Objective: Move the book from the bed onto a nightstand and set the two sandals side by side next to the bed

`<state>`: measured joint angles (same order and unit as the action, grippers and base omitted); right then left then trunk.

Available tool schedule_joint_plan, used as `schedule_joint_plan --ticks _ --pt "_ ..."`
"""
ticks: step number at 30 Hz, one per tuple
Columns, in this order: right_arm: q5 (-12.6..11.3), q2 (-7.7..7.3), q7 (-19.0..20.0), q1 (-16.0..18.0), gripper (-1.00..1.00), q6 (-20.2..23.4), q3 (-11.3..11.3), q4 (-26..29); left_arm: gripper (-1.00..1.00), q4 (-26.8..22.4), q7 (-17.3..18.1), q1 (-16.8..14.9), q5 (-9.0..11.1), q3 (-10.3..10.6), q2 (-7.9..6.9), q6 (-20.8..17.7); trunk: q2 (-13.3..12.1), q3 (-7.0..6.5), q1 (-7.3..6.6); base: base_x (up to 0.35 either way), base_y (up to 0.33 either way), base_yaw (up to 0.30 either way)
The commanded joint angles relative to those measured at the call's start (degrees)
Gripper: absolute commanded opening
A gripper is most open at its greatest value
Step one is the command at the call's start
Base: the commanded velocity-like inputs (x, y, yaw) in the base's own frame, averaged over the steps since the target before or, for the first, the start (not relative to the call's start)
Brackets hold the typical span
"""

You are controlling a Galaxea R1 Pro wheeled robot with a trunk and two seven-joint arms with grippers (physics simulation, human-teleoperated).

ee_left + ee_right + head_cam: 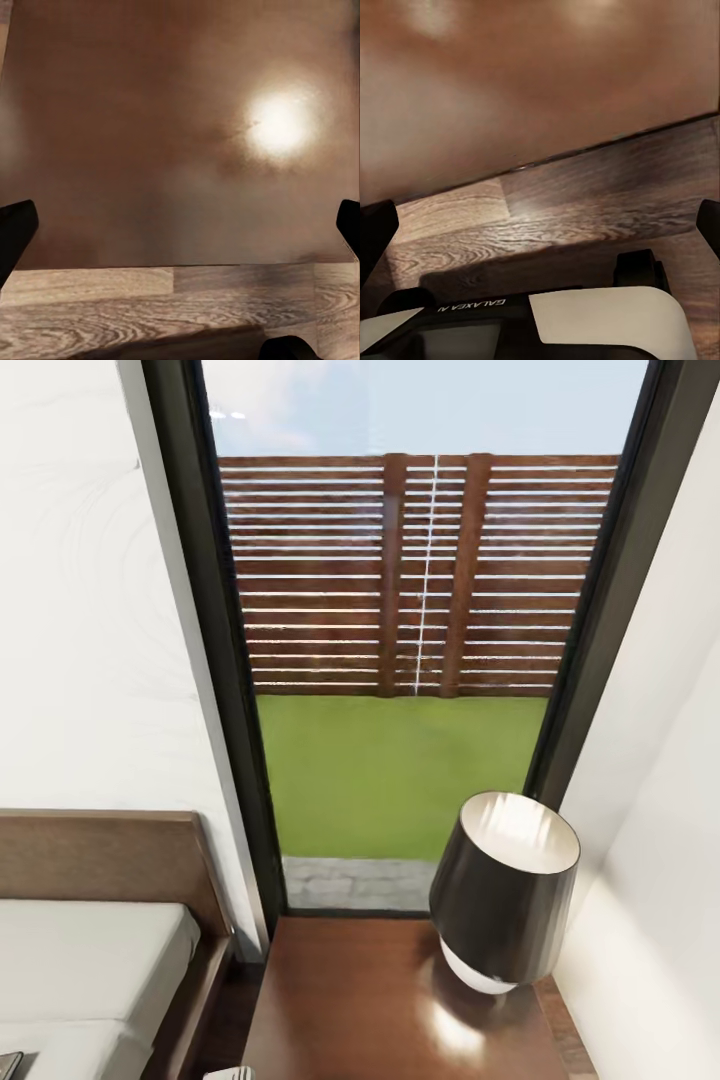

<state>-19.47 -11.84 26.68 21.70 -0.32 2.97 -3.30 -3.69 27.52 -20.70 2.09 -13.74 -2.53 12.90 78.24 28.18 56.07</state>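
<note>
A glossy dark-brown nightstand (360, 1010) stands in the corner below the window, to the right of the bed (90, 960) with its off-white mattress and brown headboard. My left gripper (180, 225) hangs open over the nightstand top (150, 135), its dark fingertips (15, 229) wide apart with nothing between them. My right gripper (540, 225) is open too, over the nightstand's front edge (547, 154) and the plank floor (585, 210). A small grey corner (8, 1065) lies on the mattress at the picture's edge; I cannot tell whether it is the book. The sandals are out of view.
A dark lamp (505, 890) with a white base stands on the right half of the nightstand, near the white wall (650, 810). Behind is a tall dark-framed window (400, 660) onto grass and a slatted fence. My own base (585, 322) shows over the floor.
</note>
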Motion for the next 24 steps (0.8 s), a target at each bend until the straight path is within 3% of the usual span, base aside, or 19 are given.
schedule_joint_plan --ticks 1,8,24 --pt "-0.2 -0.02 0.3 0.1 1.00 0.0 0.3 -0.2 1.00 0.1 0.3 0.0 0.2 -0.1 -0.01 0.1 0.0 0.06 0.03 0.285 0.000 0.000" --pt "-0.2 -0.02 0.3 0.1 1.00 0.0 0.3 -0.2 1.00 0.1 0.3 0.0 0.3 -0.1 -0.01 0.1 0.0 0.06 0.03 0.199 0.000 0.000" --pt "-0.2 -0.02 0.3 0.1 1.00 0.0 0.3 -0.2 1.00 0.1 0.3 0.0 0.3 -0.1 -0.01 0.1 0.0 0.06 0.03 0.006 0.000 0.000"
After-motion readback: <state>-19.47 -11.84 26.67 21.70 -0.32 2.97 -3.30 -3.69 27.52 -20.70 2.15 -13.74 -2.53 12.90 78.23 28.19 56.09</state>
